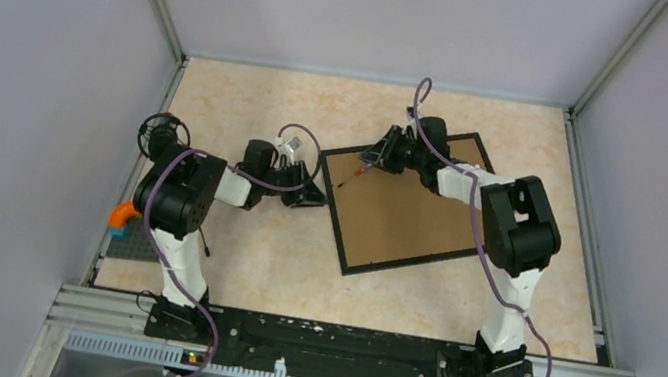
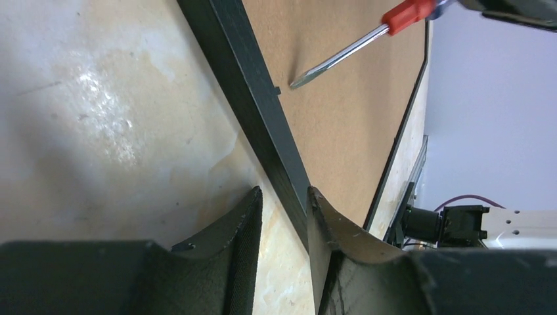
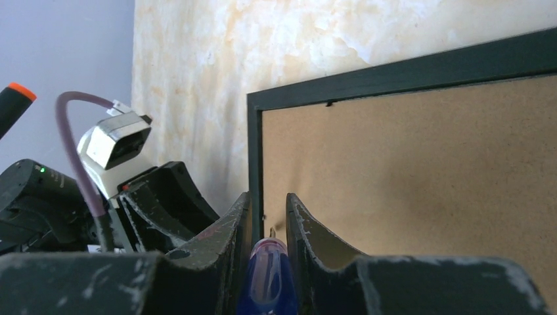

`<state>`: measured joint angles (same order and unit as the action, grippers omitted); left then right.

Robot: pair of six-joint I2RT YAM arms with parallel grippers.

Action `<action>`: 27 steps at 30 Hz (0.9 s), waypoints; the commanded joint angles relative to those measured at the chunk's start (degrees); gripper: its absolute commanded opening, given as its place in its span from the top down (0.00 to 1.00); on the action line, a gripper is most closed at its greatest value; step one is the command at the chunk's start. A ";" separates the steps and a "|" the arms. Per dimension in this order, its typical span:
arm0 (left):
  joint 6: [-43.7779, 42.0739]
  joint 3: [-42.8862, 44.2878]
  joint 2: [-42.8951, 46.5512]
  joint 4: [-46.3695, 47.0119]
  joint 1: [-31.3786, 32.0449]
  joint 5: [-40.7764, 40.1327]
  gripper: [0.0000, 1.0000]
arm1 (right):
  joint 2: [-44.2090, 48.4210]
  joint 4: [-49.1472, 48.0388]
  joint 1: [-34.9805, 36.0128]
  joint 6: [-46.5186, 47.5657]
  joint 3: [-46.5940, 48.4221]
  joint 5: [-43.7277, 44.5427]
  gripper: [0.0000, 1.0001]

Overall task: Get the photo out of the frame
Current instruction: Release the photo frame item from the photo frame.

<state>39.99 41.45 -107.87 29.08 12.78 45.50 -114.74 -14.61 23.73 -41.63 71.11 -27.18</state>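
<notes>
The frame (image 1: 400, 260) lies face down on the table with its brown board back (image 1: 398, 209) up; the photo is hidden. My left gripper (image 1: 309, 195) is open at the frame's left edge. In the left wrist view the black rail (image 2: 263, 105) runs between the fingers (image 2: 284, 203) and touches the right one. My right gripper (image 1: 378, 155) is shut on a screwdriver (image 1: 361, 167) with a red and blue handle (image 3: 268, 275). Its tip (image 2: 302, 80) hovers over the board, close to a small tab (image 2: 277, 90) on the left rail. The frame's corner also shows in the right wrist view (image 3: 394, 69).
An orange and blue object (image 1: 123, 216) sits on a grey mat (image 1: 129, 242) at the table's left edge. Grey walls close in the table on three sides. The left arm's wrist camera (image 3: 111, 144) is near the right gripper.
</notes>
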 commanded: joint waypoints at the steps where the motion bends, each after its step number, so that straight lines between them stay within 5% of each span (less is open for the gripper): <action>1: -1.12 0.11 -4.21 -0.49 -0.47 -4.49 0.64 | -3.30 -5.98 -0.69 -4.19 1.68 -1.66 1.00; 27: -1.64 0.56 -8.55 -0.71 -0.65 -3.93 0.76 | -6.79 -12.04 -1.23 -7.42 1.05 -0.80 1.00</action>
<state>41.89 42.78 -112.53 33.95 12.19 48.49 -121.03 -23.92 22.98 -49.95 71.35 -28.60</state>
